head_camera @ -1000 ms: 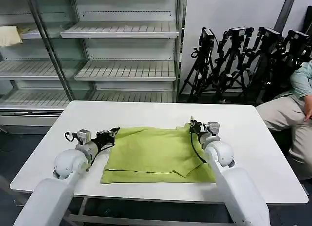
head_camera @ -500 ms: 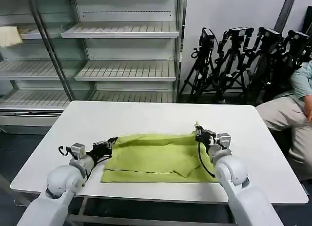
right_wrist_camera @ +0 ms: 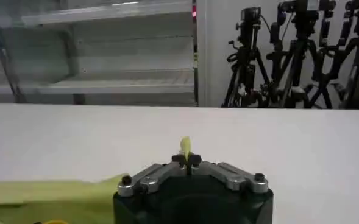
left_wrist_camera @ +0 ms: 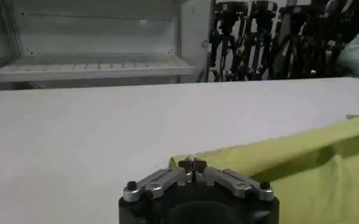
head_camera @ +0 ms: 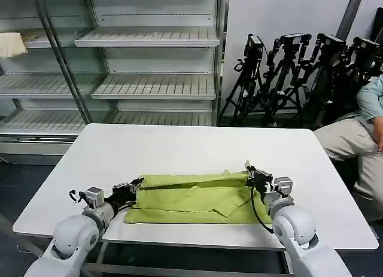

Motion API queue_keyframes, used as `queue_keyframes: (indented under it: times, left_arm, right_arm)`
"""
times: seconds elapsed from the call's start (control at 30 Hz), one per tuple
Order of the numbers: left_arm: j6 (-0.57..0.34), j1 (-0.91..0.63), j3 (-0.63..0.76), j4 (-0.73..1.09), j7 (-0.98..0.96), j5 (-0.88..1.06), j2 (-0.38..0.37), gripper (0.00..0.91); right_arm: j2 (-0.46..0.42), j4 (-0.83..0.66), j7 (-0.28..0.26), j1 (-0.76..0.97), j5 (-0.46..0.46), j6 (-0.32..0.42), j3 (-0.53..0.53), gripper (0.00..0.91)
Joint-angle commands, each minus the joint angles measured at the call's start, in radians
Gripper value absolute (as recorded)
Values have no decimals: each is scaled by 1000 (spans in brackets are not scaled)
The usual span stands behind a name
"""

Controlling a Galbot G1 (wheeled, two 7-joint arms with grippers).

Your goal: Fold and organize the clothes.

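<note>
Your left tool [head_camera: 135,183] is pinched fully closed on the left end of the shirt's [head_camera: 191,196] folded-over edge; in its wrist view the fingertips [left_wrist_camera: 192,163] meet with green fabric just beyond them. Your right tool [head_camera: 249,170] is likewise closed, a sliver of green cloth nipped between its tips [right_wrist_camera: 186,159]. Both arms reach forward low from the near edge of the desk [head_camera: 179,145], forearms almost level. The shirt lies along the near half of the desk, its far edge doubled toward the near edge.
</note>
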Motion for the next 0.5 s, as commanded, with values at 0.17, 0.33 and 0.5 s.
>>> queue_keyframes:
  times: [0.17, 0.33, 0.5]
  left_arm:
    - [3, 46, -11, -36, -2, 25, 5, 10]
    - [7, 74, -22, -50, -5, 90, -7, 20]
    - [15, 111, -33, -86, -6, 87, -5, 907]
  right_arm:
    - [-21, 23, -1, -44, 2, -4, 1, 0]
    - [-20, 13, -3, -62, -4, 3, -5, 0]
    - [-21, 11, -4, -65, -7, 9, -5, 907]
